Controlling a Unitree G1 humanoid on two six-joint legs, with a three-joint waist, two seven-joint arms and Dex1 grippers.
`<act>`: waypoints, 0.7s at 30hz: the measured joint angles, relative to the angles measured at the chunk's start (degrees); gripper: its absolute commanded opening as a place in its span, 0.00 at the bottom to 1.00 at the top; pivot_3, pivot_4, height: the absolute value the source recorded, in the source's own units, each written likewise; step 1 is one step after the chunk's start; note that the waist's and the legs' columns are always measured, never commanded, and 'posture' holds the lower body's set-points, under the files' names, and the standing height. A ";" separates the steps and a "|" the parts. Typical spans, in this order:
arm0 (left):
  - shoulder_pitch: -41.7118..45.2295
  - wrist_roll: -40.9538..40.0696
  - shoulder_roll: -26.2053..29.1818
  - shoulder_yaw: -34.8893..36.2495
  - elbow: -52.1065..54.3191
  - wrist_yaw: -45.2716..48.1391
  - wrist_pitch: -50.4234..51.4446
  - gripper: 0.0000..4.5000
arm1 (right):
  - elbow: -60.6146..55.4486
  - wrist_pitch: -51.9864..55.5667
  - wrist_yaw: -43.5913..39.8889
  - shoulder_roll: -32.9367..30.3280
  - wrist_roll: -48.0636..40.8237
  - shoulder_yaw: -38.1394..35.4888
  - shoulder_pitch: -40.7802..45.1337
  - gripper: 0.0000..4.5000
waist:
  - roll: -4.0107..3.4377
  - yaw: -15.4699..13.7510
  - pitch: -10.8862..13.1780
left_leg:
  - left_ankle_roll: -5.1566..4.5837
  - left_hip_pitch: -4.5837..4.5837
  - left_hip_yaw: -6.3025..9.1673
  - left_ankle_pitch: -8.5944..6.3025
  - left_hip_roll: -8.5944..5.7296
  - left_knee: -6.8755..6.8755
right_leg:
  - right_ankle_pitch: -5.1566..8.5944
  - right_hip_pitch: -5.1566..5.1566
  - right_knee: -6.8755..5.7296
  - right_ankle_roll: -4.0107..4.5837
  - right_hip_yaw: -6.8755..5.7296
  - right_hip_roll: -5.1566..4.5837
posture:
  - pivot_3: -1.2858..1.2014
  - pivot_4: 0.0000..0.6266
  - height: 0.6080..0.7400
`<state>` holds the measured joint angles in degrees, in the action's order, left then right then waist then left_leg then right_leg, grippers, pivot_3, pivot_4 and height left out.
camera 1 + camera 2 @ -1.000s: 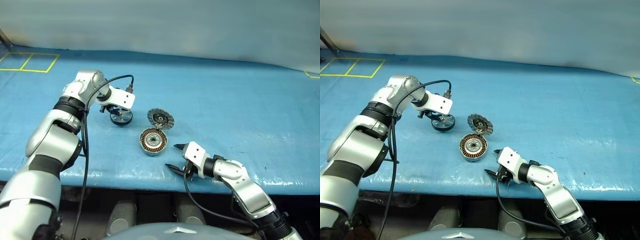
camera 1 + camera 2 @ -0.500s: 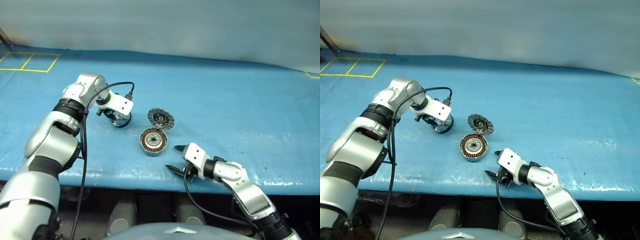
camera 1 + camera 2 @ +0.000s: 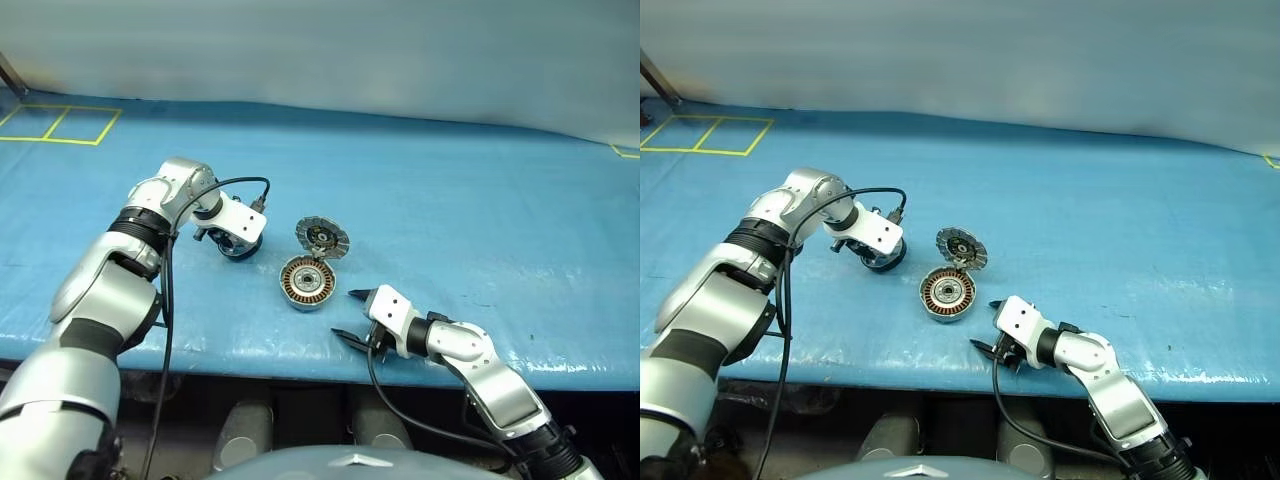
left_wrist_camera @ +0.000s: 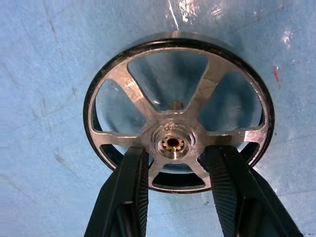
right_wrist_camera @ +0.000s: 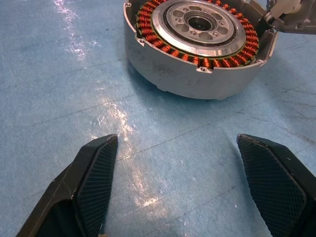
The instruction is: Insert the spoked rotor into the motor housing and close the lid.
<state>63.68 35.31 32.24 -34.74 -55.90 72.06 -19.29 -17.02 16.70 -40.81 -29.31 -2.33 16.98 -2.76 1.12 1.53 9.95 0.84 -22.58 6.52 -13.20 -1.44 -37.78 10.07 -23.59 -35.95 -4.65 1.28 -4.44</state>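
Left gripper points down over the spoked rotor on the blue table, its fingers straddling the hub, not clamped yet. Right gripper is wide open, empty, near the motor housing, lid flipped up.

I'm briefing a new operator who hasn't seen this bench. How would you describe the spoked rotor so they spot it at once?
On the blue table cover, look left of the motor housing with its raised lid, under the left gripper. There lies the spoked rotor, a dark ring with silver spokes meeting at a small hub. Unlike the housing, it has open gaps showing blue and no copper windings.
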 measured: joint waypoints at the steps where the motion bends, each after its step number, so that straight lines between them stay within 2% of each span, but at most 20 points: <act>1: -0.08 -0.13 0.00 0.18 -0.02 -0.70 -0.05 0.31 | 0.00 0.00 0.01 0.00 0.00 0.00 0.00 0.91 | 0.00 0.00 0.00 | 0.00 0.00 0.00 0.00 0.00 0.00 | 0.00 0.01 0.00 0.00 0.00 0.00 | 0.52 0.24 1.00; 6: -1.38 -1.28 0.42 1.70 -0.19 -4.70 -1.45 0.31 | 0.10 0.00 0.15 0.42 -0.10 -0.03 0.03 0.91 | 0.00 -0.02 0.00 | 0.00 -0.01 0.00 0.00 0.00 -0.01 | -0.02 -0.01 0.00 -0.04 0.00 0.00 | 0.52 0.24 1.00; 11: -4.82 -6.69 2.26 6.31 0.82 -4.69 -2.15 0.31 | 0.20 0.00 0.80 0.76 -1.10 -1.12 0.02 0.91 | -0.02 0.05 -0.01 | 0.00 -0.03 0.00 0.00 0.00 0.00 | -0.01 -0.03 0.00 -0.02 0.00 -0.01 | 0.52 0.24 1.00; 18: -13.67 -18.34 5.48 13.56 9.78 3.28 2.32 0.31 | 0.35 -0.26 0.83 0.90 -2.72 -2.72 -0.37 0.91 | -0.05 0.11 -0.02 | 0.00 -0.03 0.00 0.00 0.01 0.03 | 0.00 -0.06 0.00 0.02 0.00 0.00 | 0.52 0.24 1.00; 21: -17.53 -24.86 6.13 16.67 16.32 7.81 10.21 0.31 | 0.70 -1.07 0.45 1.98 -4.17 -2.96 -0.46 0.91 | -0.05 0.20 -0.01 | 0.00 -0.05 0.01 0.00 0.02 0.02 | 0.02 -0.06 0.00 0.05 0.00 0.00 | 0.52 0.24 1.00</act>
<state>46.15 10.45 38.38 -18.07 -39.58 79.87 -9.09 -16.32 15.63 -40.36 -27.32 -6.51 14.02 -3.22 1.06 1.73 9.94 0.84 -22.63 6.53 -13.20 -1.43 -37.76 10.09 -23.65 -35.95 -4.59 1.28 -4.45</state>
